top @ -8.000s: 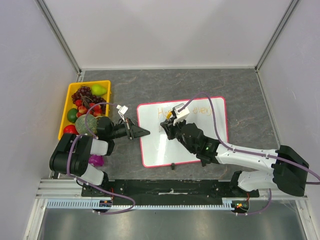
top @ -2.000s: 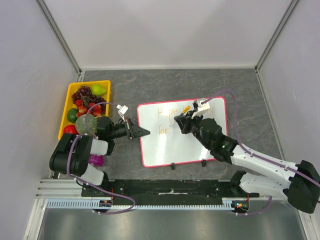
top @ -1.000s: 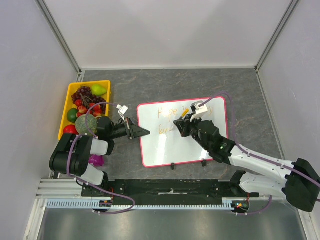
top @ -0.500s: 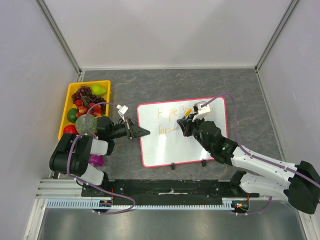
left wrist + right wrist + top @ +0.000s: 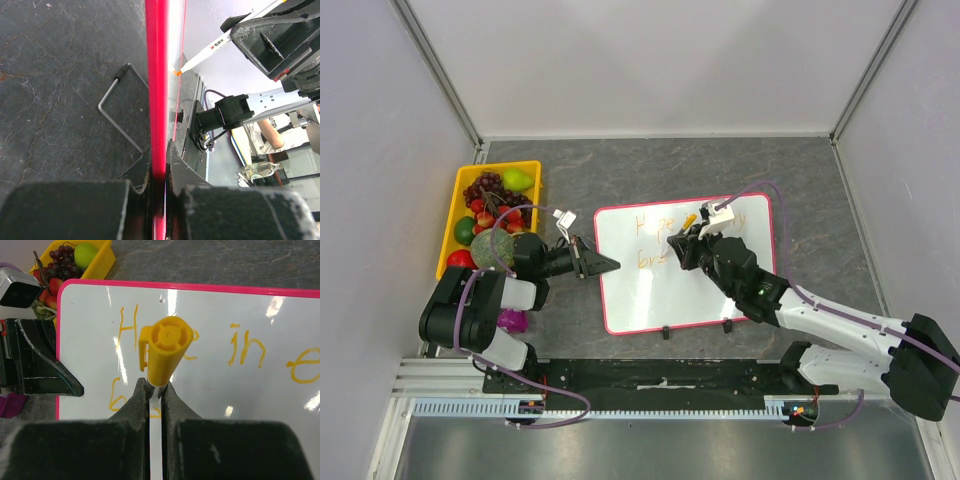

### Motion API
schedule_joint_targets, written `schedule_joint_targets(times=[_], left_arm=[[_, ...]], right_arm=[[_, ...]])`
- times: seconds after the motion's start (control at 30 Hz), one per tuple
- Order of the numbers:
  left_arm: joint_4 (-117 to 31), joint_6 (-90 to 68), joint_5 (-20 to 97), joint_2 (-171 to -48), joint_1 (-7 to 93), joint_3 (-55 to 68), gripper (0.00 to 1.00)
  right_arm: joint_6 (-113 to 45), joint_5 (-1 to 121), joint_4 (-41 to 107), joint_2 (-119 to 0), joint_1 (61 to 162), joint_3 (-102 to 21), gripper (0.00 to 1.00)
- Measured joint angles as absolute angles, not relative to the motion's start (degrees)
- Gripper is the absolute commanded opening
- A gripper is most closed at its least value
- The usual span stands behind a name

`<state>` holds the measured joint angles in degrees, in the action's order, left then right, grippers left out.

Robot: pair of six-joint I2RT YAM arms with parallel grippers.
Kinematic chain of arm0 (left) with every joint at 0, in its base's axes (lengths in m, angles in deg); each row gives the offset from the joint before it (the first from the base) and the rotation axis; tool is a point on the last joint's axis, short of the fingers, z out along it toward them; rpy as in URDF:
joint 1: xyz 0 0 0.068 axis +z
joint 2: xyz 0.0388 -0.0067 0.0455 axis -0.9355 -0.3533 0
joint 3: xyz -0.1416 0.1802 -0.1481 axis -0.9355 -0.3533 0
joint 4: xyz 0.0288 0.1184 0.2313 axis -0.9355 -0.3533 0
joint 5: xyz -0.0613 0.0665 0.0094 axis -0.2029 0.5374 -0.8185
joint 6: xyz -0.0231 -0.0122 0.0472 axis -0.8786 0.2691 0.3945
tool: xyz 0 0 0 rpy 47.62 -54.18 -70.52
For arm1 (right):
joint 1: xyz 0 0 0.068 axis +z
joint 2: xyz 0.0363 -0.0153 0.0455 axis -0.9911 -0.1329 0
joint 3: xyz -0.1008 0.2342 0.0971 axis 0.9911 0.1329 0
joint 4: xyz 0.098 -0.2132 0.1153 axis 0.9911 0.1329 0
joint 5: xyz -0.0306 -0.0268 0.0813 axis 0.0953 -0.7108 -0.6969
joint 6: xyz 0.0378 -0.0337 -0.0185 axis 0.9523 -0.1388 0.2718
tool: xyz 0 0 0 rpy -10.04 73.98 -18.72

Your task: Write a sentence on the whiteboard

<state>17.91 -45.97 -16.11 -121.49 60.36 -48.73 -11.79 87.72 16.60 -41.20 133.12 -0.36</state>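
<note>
Whiteboard (image 5: 640, 295): my left jaws clamp its pink edge, and my right jaws grip an orange marker (image 5: 166, 347).

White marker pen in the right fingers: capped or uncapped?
Uncapped. The left wrist view shows the white marker pen with a bare orange tip at the pink-framed glossy whiteboard; its yellow cap sits on the rear end.

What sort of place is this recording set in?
Probably a lab robot cell: a grey table walled by plain white panels on metal framing, a left arm and right arm bolted along its near edge, and staged props, a whiteboard and a yellow fruit tray.
</note>
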Motion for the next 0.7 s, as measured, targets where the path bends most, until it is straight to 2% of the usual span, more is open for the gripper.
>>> schedule_joint_targets(times=[0.7], left_arm=[[17.91, -45.97, -16.09, -121.49, 60.36, -48.73, 0.02]], right_arm=[[-10.63, 84.46, 16.67, -39.69, 133.15, 2.16, 0.0]])
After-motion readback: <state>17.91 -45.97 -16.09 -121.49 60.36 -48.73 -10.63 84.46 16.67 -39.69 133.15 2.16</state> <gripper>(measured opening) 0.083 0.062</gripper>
